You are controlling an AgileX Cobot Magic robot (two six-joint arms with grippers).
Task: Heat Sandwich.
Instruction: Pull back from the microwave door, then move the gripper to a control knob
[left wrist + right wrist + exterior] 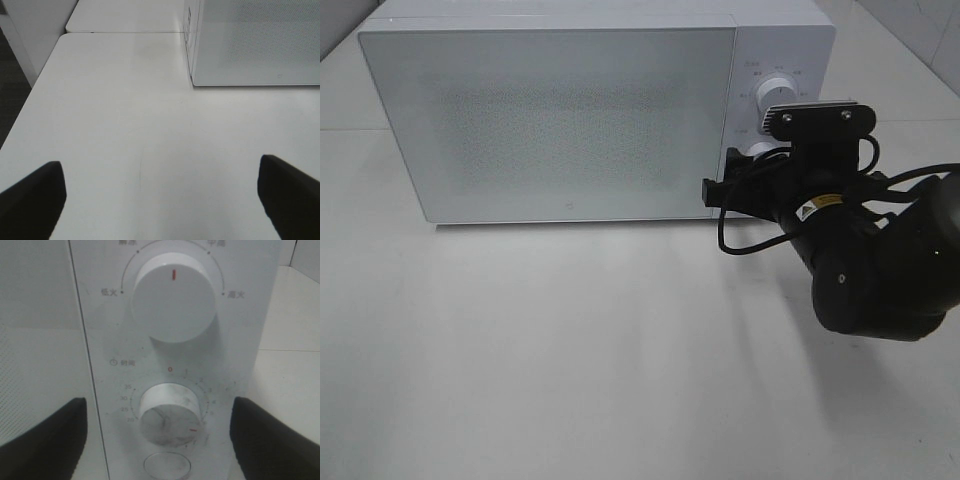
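Where left claw (160, 200) hangs over table (125, 125): fingers wide apart, nothing between. Microwave (560, 110) ahead, door (550, 120) shut, frosted. Sandwich in no view; can't tell whether inside. Right claw (160, 440) faces panel (240, 340), fingers (45, 440) apart, either side of timer dial (170, 412), clear of it. Upper knob (172, 297) mark points straight up.

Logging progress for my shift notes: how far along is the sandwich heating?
Done: the microwave door is shut; no sandwich shows, so it is likely inside, though unseen. In hand: the right gripper is open astride the timer knob, whose red mark sits off 0, so the timer looks set. The left gripper hangs open over the table. Left: heating through and taking the sandwich out.
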